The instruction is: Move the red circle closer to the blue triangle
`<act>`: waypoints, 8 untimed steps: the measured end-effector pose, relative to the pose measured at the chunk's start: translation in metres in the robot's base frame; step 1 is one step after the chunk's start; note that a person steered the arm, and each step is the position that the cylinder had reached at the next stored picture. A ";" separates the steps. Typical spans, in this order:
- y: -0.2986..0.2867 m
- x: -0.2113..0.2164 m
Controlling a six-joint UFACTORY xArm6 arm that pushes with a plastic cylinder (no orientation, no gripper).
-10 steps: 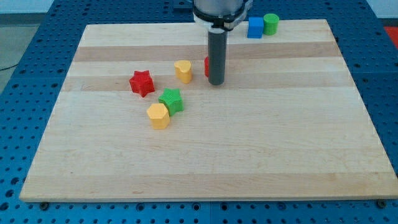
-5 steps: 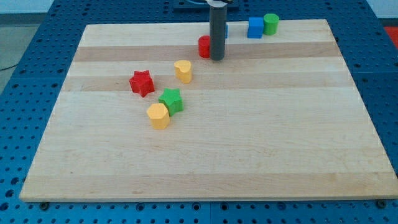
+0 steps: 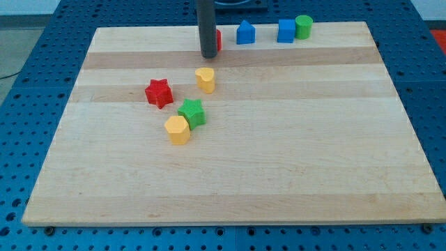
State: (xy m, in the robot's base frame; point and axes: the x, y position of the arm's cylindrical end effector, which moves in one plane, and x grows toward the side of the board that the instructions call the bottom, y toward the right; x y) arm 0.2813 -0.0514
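Note:
The red circle (image 3: 218, 40) is near the view's top, mostly hidden behind my rod; only its right edge shows. My tip (image 3: 208, 56) is just left of and in front of it, touching or nearly touching. The blue triangle (image 3: 244, 32) stands a short way to the red circle's right, near the board's top edge, with a small gap between them.
A blue cube (image 3: 286, 31) and a green cylinder (image 3: 303, 26) sit at the top right. A yellow heart (image 3: 205, 79), a red star (image 3: 159, 92), a green star (image 3: 191, 111) and a yellow hexagon (image 3: 178, 129) lie left of centre on the wooden board (image 3: 279, 139).
My tip has moved up and to the left across the board. The red circle has gone with it from mid-board to near the top edge, left of the blue triangle, which now shows.

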 end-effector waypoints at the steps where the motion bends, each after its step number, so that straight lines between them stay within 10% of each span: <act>1: -0.003 -0.006; 5: -0.001 -0.022; 8: 0.082 0.094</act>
